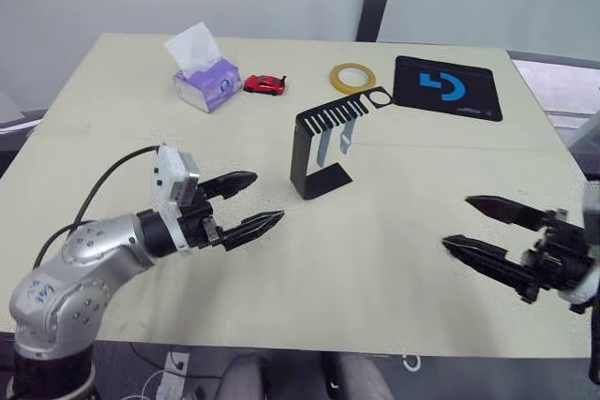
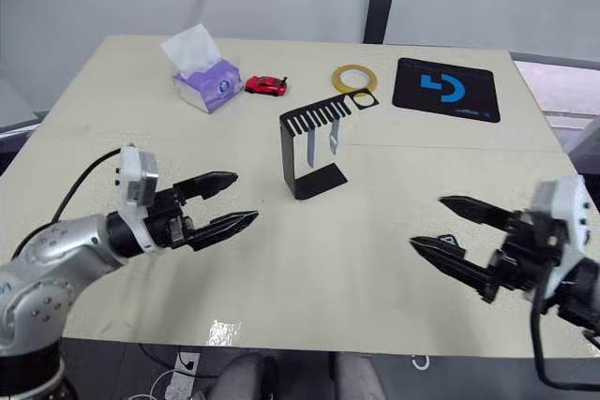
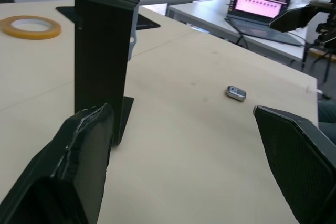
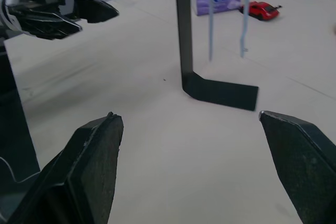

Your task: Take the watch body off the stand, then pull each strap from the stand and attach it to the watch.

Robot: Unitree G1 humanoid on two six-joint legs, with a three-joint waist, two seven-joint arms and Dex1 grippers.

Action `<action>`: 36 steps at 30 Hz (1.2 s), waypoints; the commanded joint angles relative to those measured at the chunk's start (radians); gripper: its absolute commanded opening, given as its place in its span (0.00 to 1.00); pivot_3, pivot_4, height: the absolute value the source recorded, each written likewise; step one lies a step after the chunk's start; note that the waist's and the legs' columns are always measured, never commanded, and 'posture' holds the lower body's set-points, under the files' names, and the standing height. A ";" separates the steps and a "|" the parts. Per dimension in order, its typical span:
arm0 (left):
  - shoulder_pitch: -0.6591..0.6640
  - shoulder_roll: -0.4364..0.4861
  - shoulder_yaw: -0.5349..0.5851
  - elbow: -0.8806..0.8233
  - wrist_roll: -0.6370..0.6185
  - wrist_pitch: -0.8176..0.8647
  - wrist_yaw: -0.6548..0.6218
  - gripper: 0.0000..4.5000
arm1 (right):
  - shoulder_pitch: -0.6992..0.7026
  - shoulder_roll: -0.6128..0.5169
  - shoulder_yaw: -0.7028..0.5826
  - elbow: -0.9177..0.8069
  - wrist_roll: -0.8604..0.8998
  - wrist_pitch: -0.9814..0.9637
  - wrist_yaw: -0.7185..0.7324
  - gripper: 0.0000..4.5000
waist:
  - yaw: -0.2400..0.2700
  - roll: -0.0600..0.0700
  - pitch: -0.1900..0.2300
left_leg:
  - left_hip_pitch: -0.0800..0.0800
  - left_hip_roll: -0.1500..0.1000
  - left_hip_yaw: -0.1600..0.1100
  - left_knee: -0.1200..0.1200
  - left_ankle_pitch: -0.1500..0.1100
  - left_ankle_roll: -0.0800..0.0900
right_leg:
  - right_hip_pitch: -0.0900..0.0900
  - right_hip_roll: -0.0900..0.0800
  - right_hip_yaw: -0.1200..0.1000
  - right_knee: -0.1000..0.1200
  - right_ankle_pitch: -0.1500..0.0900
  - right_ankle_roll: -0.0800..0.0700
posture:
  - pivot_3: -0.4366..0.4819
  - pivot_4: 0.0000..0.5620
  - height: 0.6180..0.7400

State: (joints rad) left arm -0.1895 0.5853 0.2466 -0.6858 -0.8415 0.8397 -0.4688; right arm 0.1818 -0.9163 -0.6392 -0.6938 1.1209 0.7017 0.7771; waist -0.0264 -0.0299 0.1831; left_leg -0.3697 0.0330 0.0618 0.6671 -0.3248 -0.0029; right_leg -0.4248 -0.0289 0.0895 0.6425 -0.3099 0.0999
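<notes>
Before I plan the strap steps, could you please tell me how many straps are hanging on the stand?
2: both straps hang side by side from the stand's slotted top bar, one nearer its upright post, the other nearer its round-holed end.

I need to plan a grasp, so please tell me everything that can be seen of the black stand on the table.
The stand looks like thin black sheet metal bent into three parts: a flat foot on the table, an upright post, and a top bar cut with comb slots that ends in a ring hole. It stands upright near the table's middle. Two pale straps hang from the slots. Neither claw touches it.
</notes>
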 commanded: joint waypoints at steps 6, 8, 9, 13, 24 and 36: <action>-0.045 -0.108 -0.240 -0.042 0.250 0.017 0.302 1.00 | -0.131 -0.028 0.134 -0.012 0.031 0.019 -0.036 0.98 | 0.001 -0.001 0.000 | -0.001 -0.001 0.000 0.000 -0.001 0.001 | 0.001 0.000 0.000 -0.003 0.001 0.001 | 0.48 0.27 0.98; -0.056 -0.137 -0.287 -0.031 0.310 0.023 0.349 1.00 | -0.144 -0.021 0.153 -0.007 0.022 0.018 -0.043 0.98 | 0.001 -0.001 0.000 | -0.001 -0.001 0.000 0.000 -0.001 0.001 | 0.001 0.001 0.000 -0.003 0.001 0.001 | 0.48 0.27 0.98; -0.061 -0.150 -0.306 -0.025 0.334 0.025 0.370 1.00 | -0.148 -0.017 0.161 -0.007 0.020 0.017 -0.047 0.98 | 0.001 -0.001 0.000 | -0.001 -0.001 0.000 0.000 -0.001 0.001 | 0.001 0.001 0.000 -0.003 0.001 0.001 | 0.48 0.27 0.98; -0.049 -0.193 -0.388 0.002 0.442 -0.020 0.409 1.00 | -0.154 -0.006 0.188 -0.024 0.020 0.013 -0.066 0.98 | -0.001 -0.001 0.000 | 0.000 0.000 0.000 0.000 -0.001 0.001 | 0.001 0.001 0.001 -0.003 0.001 0.001 | 0.48 0.27 0.98; -0.137 -0.349 -0.458 0.210 0.612 -0.117 0.441 1.00 | -0.148 0.030 0.215 -0.060 0.025 0.004 -0.126 0.98 | 0.003 -0.001 -0.001 | -0.001 -0.001 0.001 0.000 0.000 0.002 | 0.001 0.002 0.000 -0.002 0.001 0.002 | 0.48 0.27 0.98; -0.227 -0.452 -0.467 0.354 0.756 -0.183 0.473 1.00 | -0.153 0.049 0.236 -0.055 -0.002 -0.011 -0.153 0.98 | 0.003 -0.001 -0.001 | 0.000 -0.001 0.001 0.001 0.000 0.002 | 0.001 0.002 0.000 -0.001 0.001 0.002 | 0.48 0.27 0.98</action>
State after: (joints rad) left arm -0.3949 0.1428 -0.2211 -0.3283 -0.1045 0.6908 0.0048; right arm 0.0371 -0.8764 -0.3966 -0.7373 1.1234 0.7160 0.6314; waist -0.0236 -0.0312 0.1823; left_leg -0.3703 0.0316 0.0625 0.6677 -0.3253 -0.0009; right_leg -0.4243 -0.0273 0.0896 0.6416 -0.3088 0.1018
